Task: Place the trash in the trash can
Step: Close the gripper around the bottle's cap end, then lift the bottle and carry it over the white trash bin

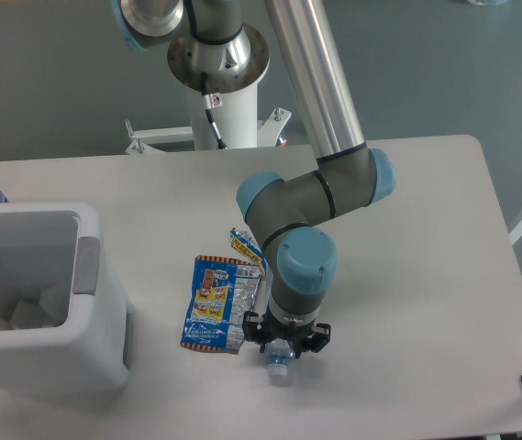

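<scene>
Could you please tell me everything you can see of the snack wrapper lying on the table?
The snack wrapper is a flattened blue-and-yellow packet with printed pictures and crinkled silver foil showing along its right side. A torn yellow-and-blue flap sticks up at its upper right. It lies flat on the white table, right of the trash can and apart from it. Its right edge meets the crushed bottle under the gripper; whether they overlap is hidden by the arm.

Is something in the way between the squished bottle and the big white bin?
Yes. The snack wrapper lies flat on the table between the crushed bottle and the white trash can. It is flat, so carrying the bottle over it should work.
</scene>
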Robot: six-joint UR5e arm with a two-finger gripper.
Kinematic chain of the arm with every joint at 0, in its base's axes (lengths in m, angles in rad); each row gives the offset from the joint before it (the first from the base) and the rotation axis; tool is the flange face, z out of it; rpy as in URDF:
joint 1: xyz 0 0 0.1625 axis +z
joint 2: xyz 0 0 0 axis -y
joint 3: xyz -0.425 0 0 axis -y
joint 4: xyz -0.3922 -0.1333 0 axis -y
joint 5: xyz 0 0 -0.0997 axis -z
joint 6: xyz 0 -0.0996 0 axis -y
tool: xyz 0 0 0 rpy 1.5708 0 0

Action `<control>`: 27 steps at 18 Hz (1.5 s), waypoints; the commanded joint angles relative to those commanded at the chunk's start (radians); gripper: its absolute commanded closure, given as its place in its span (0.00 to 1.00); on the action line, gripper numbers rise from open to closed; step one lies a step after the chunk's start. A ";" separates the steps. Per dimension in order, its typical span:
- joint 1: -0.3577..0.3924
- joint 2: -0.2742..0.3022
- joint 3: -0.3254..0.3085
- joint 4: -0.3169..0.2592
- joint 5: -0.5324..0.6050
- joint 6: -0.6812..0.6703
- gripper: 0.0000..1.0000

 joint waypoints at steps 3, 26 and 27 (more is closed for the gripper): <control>0.000 0.003 0.000 0.000 0.000 0.000 0.40; 0.135 0.224 0.103 0.023 -0.260 0.017 0.41; 0.146 0.232 0.126 0.025 -0.306 -0.003 0.41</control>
